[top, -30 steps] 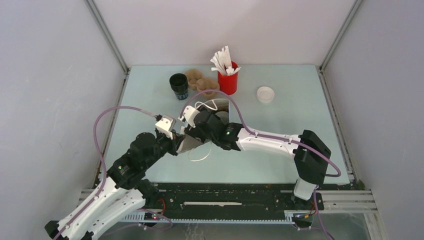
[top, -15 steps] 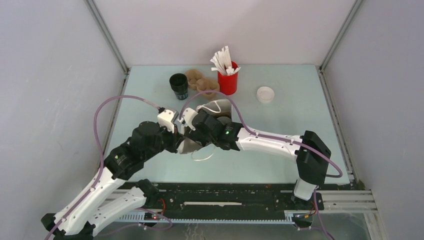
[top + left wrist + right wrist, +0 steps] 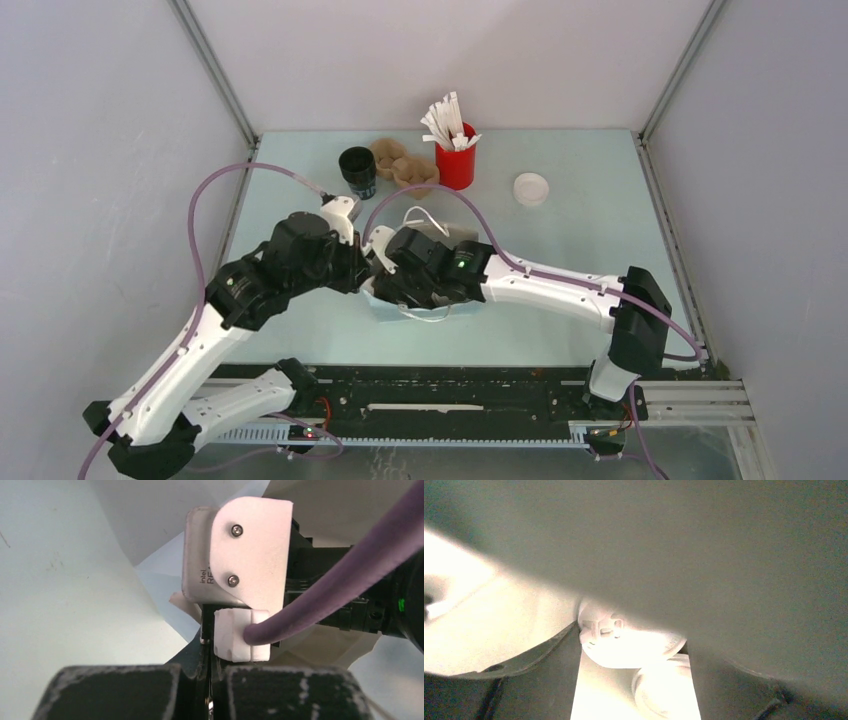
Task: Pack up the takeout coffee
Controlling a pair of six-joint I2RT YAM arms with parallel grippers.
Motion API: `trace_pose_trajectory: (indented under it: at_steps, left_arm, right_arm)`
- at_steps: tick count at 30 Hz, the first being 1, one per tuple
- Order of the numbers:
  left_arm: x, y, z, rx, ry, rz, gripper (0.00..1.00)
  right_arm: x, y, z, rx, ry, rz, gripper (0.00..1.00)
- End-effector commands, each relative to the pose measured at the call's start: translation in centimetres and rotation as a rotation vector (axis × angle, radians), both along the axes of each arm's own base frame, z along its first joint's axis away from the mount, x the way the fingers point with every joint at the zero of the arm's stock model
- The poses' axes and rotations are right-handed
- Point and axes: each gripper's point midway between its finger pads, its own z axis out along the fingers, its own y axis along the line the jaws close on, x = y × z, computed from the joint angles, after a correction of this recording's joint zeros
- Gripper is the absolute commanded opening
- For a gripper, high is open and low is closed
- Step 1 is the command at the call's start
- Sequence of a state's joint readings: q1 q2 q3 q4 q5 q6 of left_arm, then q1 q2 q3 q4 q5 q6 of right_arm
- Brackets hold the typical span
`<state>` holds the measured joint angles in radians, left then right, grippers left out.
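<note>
Well inside the bag (image 3: 674,540), right fingers (image 3: 734,690) clamp takeout coffee (image 3: 631,647); left fingers (image 3: 115,692) together.

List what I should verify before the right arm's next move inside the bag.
1. left end effector shut on paper bag edge: ok.
2. right end effector down inside the bag: ok.
3. takeout coffee lid in view between its jaws: ok.
4. Firm grip on that cup: cannot tell.
5. Cup upright and seated on bag bottom: cannot tell.
6. black cup and red holder clear of both arms: ok.
</note>
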<state>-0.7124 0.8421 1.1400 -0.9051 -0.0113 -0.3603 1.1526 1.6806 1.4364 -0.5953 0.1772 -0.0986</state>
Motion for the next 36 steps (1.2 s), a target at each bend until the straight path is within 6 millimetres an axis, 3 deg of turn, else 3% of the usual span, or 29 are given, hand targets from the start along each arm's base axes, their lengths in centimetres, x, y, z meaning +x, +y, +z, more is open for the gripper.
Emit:
trace_pose_trajectory:
  at_steps: [1,9,17,21,28,36]
  left_arm:
    - [1.8,-0.2,4.0,-0.058,-0.062,0.083,0.00]
    - [2.3,0.0,3.3,-0.036,-0.057,0.116,0.07]
    - [1.9,1.6,4.7,-0.060,-0.116,0.157,0.50]
    - [1.3,3.6,5.6,-0.054,-0.163,0.214,0.62]
    - [0.7,8.3,6.6,-0.013,-0.218,0.391,0.66]
    - [0.6,9.2,6.4,-0.001,-0.227,0.430,0.66]
  right_arm:
    - [-2.1,-0.7,-0.3,-0.028,0.096,0.010,0.52]
    - [-0.9,0.1,-1.9,-0.046,0.150,0.019,0.52]
    - [-0.1,-0.4,-3.9,-0.143,0.217,0.034,0.53]
    - [-0.9,-0.8,-4.6,-0.175,0.254,0.066,0.54]
    - [-2.2,-2.7,-6.3,-0.268,0.305,0.069,0.59]
    - [-2.2,-2.4,-10.2,-0.295,0.325,0.042,0.64]
